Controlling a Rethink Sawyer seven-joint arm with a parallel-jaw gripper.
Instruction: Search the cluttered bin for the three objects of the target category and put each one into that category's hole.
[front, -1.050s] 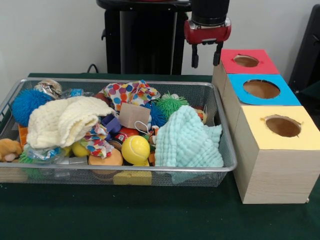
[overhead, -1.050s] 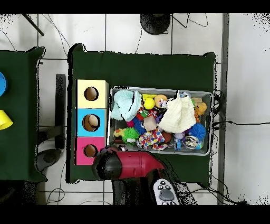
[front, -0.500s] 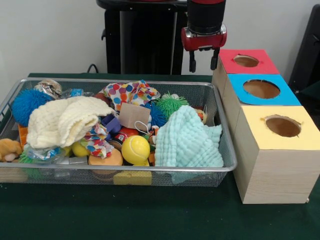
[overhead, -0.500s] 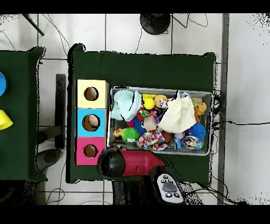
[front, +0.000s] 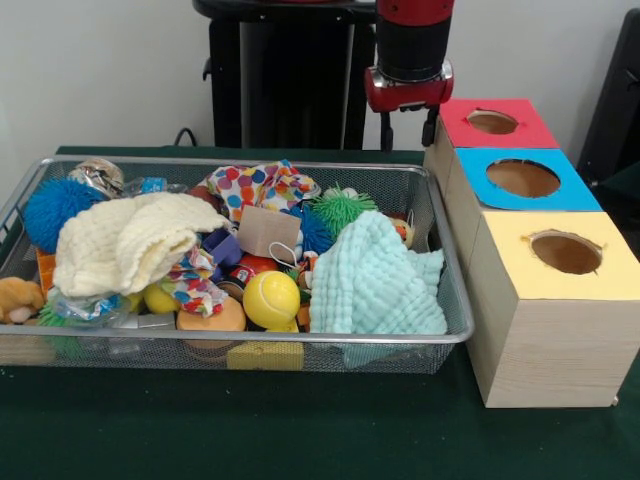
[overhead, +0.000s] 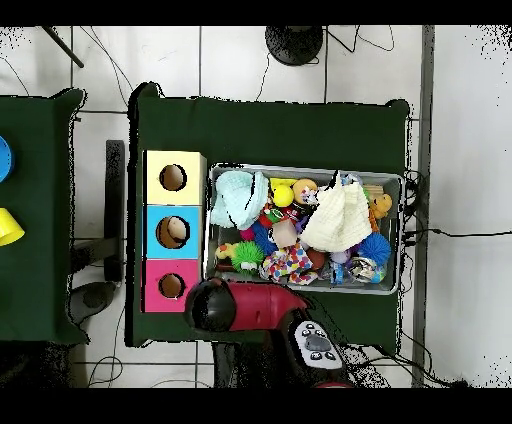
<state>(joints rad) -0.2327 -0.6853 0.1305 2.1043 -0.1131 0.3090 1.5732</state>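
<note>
Pincer (front: 407, 125) at top centre of front view, above bin's far right corner.
Fingers apart, nothing held. Wire bin (front: 455, 325) left of centre, cluttered; red box (front: 497, 122), blue box (front: 522, 178), yellow box (front: 560, 252) along right.

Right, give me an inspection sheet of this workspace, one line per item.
Surface: dark green tablecloth, bare in front of the bin.
Job's things: wire mesh bin full of items; beside it three wooden boxes with holes, red box, blue box, yellow box. Overhead, something lies inside the blue box's hole.
Clutter: cream cloth, mint cloth, yellow ball, blue spiky ball, green spiky ball, polka-dot fabric.
Grippers: tool open, empty, above the bin's far corner by the red box.
Cables: black cable behind the bin; more on the floor overhead.
Surroundings: white wall, tiled floor, second green table.
</note>
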